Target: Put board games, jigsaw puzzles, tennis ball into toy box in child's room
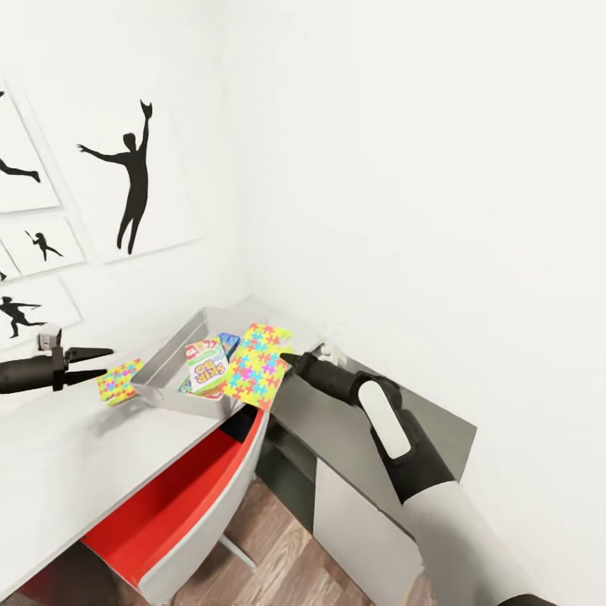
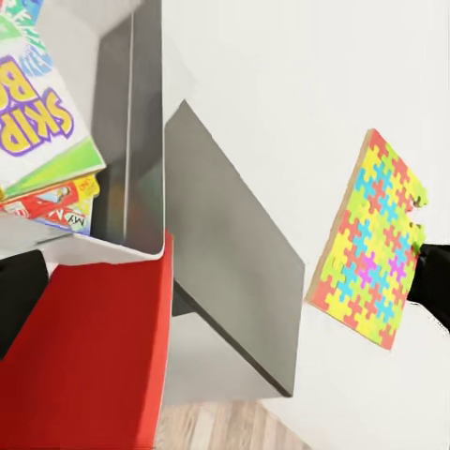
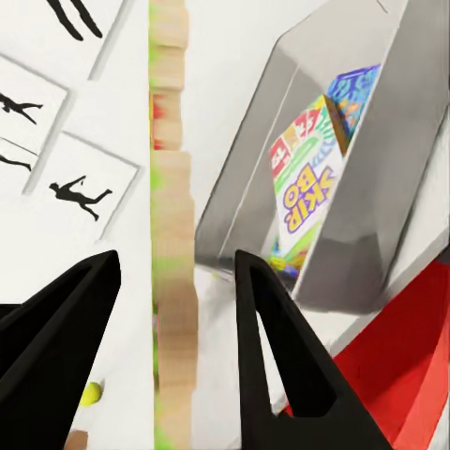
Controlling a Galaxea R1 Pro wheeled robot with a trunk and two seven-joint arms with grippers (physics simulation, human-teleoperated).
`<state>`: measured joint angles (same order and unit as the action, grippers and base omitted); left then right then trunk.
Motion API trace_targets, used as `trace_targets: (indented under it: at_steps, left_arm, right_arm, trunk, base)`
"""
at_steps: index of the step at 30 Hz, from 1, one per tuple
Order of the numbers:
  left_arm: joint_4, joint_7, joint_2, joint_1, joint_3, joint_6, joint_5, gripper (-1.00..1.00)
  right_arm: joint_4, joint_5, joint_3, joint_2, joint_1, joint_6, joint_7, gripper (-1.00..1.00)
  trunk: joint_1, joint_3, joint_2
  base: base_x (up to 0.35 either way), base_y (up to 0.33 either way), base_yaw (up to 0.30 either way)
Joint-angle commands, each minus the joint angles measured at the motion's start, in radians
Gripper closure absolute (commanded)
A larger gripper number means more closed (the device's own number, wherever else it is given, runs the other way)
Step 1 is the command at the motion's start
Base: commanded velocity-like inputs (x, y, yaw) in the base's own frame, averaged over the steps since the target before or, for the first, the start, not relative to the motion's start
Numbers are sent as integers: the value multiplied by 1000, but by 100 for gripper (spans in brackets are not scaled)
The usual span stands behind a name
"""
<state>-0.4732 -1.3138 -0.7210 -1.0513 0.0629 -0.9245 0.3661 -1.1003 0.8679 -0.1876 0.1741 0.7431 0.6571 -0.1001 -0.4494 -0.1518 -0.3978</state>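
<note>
1. Black silhouette posters (image 1: 135,172) of leaping figures hang on the white wall at the far left, above the pale grey tabletop (image 1: 76,454).
2. The left gripper (image 1: 91,364) hovers over that tabletop with its fingers spread and nothing between them; bare tabletop lies beneath it.
3. Just beside its tips a jigsaw puzzle (image 1: 119,380) lies flat, close to the near left corner of the toy box (image 1: 172,370).
4. The light grey toy box sits at the corner end of the tabletop, its near wall close to the tabletop edge, and holds several board games (image 1: 207,364). The top one reads "SKIP BO" in big yellow letters outlined in purple; writing on the ones under it is too small to read.
5. Below the edge stands a chair (image 1: 181,505) with a red seat and a grey shell, pushed in under the tabletop.
6. A second jigsaw puzzle (image 1: 257,364) is held tilted over the right rim of the toy box, partly above the lower dark grey section (image 1: 362,438).
7. The right gripper (image 1: 290,360) grasps this puzzle by its edge; in the right wrist view the thin board (image 3: 173,281) stands edge-on between the two black fingers (image 3: 272,356).
8. The white wall runs close behind the right arm.
</note>
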Motion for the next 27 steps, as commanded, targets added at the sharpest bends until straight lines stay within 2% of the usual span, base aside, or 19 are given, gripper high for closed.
trace_targets:
  at_steps: [1, 4, 7, 14, 22, 27]
  left_arm:
    - [1, -2, 4, -2, 6, -8, 7, -100]
    - [1, -3, 8, -2, 1, -8, 8, -100]
    - [1, -4, 9, -2, 0, -8, 9, -100]
    - [2, -3, 11, -2, 0, -8, 10, -100]
    - [3, 1, 11, -2, 1, -8, 8, -100]
    - [4, -2, 11, -1, 0, -7, 8, -100]
  right_arm:
    - [-30, -2, 3, 0, 1, 17, -3, 100]
    - [-91, -3, 4, 0, 1, 62, 3, 100]
    - [-111, -3, 4, 0, 1, 77, 7, 100]
    - [-118, -3, 2, 0, 1, 81, 7, 100]
    - [-116, -3, 3, 0, 1, 81, 7, 100]
    - [-116, -5, 4, 0, 1, 80, 8, 100]
  trunk:
    - [-1, -2, -2]
    - [-1, -2, -2]
    - [-1, -2, -2]
    - [-1, -2, -2]
    - [-1, -2, -2]
    - [-1, -2, -2]
  base:
    - [0, 0, 282]
    - [0, 0, 282]
    - [0, 0, 283]
    - [40, 0, 283]
    - [263, 0, 282]
    - [88, 0, 241]
